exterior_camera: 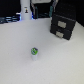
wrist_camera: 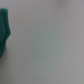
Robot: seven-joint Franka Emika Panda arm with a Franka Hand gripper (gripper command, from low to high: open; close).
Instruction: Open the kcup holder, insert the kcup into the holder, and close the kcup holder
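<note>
- We see the kcup [exterior_camera: 34, 52] standing upright on the white tabletop [exterior_camera: 60, 62], green top facing up, alone in the open middle with bare surface all around it; we judge that this leaves room for a grasp from above.
- The kcup holder [exterior_camera: 64, 26] sits toward the exterior view's right and farther back, well apart from the kcup. Its two front panels look flush, so we judge the drawer is shut and the opening step is not yet done.
- The arm's white base stands at the far edge, toward the exterior view's left, away from both task things.
- We see the pincer's teal fingertips at the top edge of the exterior view.
- The wrist view is blurred: pale surface with a teal pincer finger at one edge. Only one finger shows, so we cannot tell how far the pincer is open or whether it holds anything.
- We judge the task has barely begun, and the holder's front must be reached first.
</note>
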